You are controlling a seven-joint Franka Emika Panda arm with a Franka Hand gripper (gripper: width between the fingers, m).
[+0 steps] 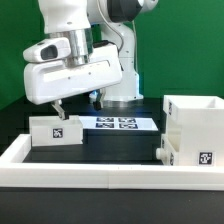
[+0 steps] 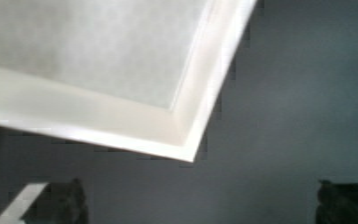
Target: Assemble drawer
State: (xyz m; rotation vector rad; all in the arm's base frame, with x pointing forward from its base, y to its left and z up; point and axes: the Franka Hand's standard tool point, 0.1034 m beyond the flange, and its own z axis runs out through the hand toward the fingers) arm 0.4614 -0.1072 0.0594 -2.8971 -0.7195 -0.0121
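My pincer (image 1: 77,104) hangs wide open, empty, just above the small open-topped white plastic tray (image 1: 54,130); the tall boxy white shell (image 1: 195,125) stands well apart. Seemingly reaching: next, straddle a tray wall, descend, close.

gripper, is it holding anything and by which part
Nothing is held: the gripper is open, with empty space between its fingers, hovering near the small white tray.

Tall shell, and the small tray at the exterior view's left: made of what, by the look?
Tall shell: likely rigid plastic, matte white; uniform colour, thick straight walls, no grain visible. Small tray: seemingly the same matte white plastic; even tone, crisp edges. Resolution leaves moulded versus printed open.
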